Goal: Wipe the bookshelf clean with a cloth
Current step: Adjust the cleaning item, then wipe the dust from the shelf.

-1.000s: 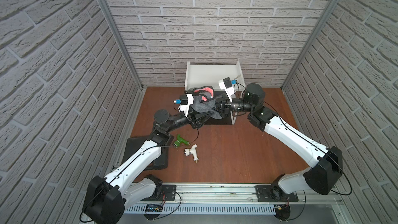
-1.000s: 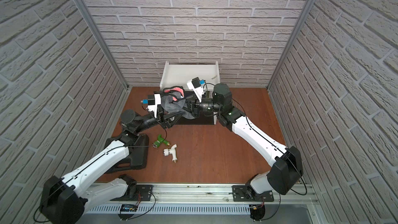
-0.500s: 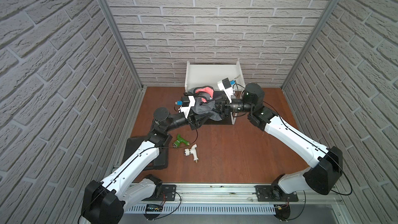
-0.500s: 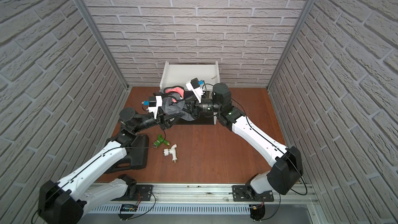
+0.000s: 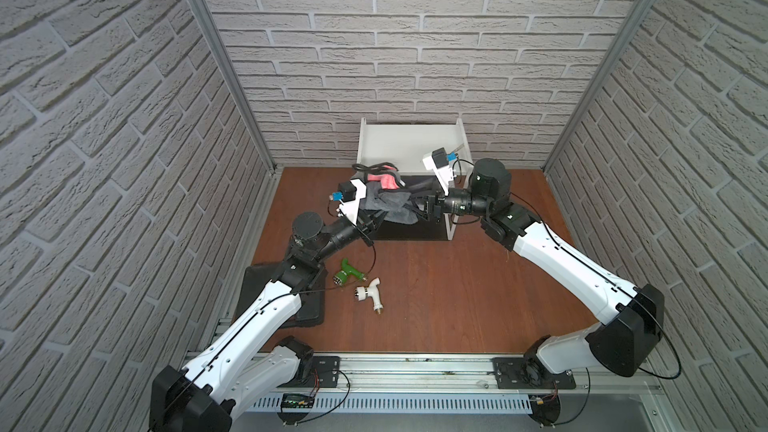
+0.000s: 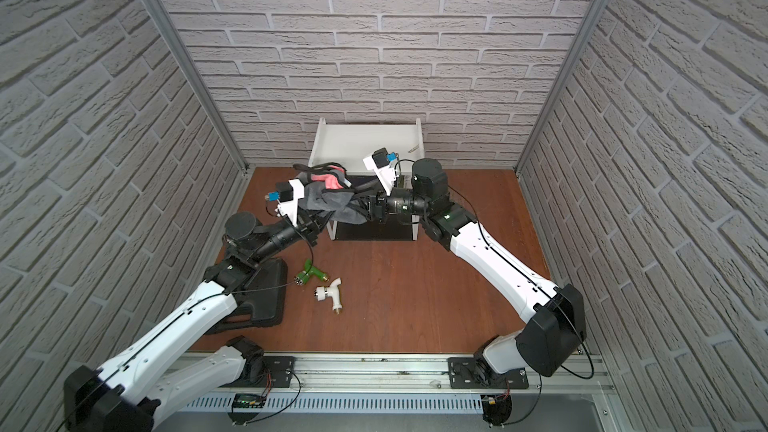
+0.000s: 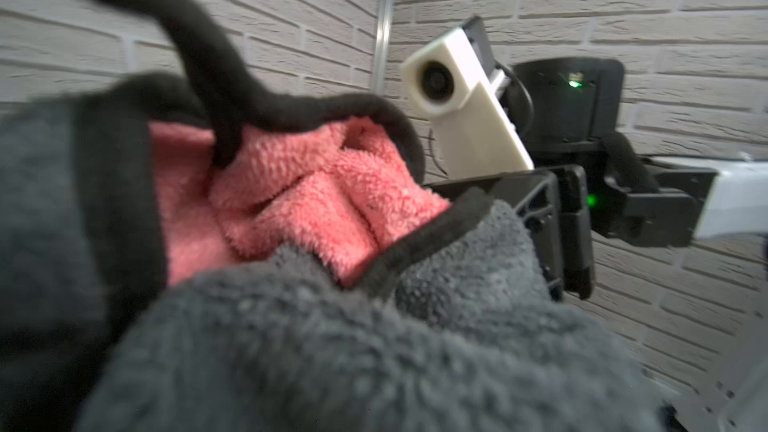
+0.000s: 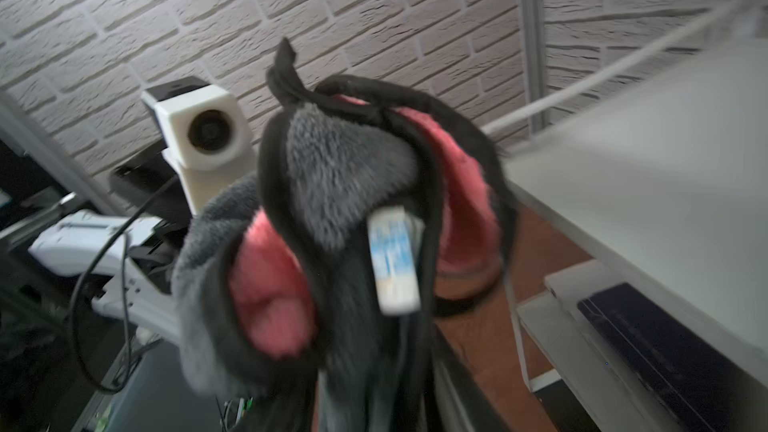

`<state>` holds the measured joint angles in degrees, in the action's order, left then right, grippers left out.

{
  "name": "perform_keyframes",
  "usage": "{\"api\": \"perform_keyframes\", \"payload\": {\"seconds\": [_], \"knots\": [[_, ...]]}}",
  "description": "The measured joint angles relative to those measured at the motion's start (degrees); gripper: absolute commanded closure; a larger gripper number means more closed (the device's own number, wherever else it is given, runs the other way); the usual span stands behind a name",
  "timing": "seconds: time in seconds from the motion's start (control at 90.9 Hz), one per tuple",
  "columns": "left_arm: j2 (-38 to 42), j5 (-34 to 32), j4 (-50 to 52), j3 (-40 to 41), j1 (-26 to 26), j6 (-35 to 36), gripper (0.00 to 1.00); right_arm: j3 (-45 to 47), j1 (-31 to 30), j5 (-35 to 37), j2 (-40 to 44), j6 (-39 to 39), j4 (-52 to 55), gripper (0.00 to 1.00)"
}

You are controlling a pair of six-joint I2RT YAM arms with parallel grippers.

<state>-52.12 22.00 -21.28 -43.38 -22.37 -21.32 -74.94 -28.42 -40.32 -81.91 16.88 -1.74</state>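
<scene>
Grey fleece swallows the left fingers (image 5: 374,217). They are clamped tight on the cloth (image 5: 388,201), which heaps over them and hides their tips in both top views. In the left wrist view the cloth fills the foreground, grey outside with pink folds and dark edging within.

The right fingers (image 5: 420,206) meet the same bundle from the opposite side, pushed into its hanging folds. How far apart they stand I cannot tell, because the cloth covers them and drapes across the right wrist view.

The cloth hangs in the air between the two arms, just in front of the bookshelf (image 5: 411,147) and above its dark bottom panel. A dark-edged loop shows against the white upper tier, but whether it touches is unclear.

The left wrist tilts up and forward toward the shelf. Its forearm rises from a bent elbow, and the upper arm stretches back to the near rail. The right arm reaches long across the wooden surface (image 5: 457,284) and folds at the elbow beside the shelf's right leg. Its wrist turns level and points inward at the left arm.

A green fitting (image 5: 347,274) and a white fitting (image 5: 370,292) lie near the left forearm, and a black case (image 5: 257,288) sits beneath it.
</scene>
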Motion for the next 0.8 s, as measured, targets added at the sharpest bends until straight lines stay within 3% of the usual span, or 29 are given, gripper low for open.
{"api": "perform_keyframes", "payload": {"seconds": [0.066,0.198,0.385,0.627,0.715,0.803], "knots": [[4.50,-5.86,5.01,-0.02,1.01,-1.60,1.00,3.76,2.47,7.37,2.71,-1.86,1.53,0.35],[10.62,-10.71,16.06,-0.76,4.22,-4.87,1.00,13.25,5.51,20.48,11.76,-7.52,2.40,0.36],[5.03,-7.13,27.12,-8.15,8.79,-6.99,1.00,20.98,5.22,30.73,20.70,-13.53,-2.40,0.37],[-8.07,-2.93,26.64,-16.65,10.64,-5.81,1.00,22.69,5.22,40.19,17.70,-15.21,-6.25,0.37],[-9.14,-3.13,25.68,-14.99,10.93,-6.43,1.00,22.69,5.22,42.64,15.28,-15.21,-6.29,0.38],[-7.65,-3.87,22.86,-8.44,11.13,-8.52,1.00,22.69,5.22,43.87,12.79,-15.21,-6.23,0.38]]}}
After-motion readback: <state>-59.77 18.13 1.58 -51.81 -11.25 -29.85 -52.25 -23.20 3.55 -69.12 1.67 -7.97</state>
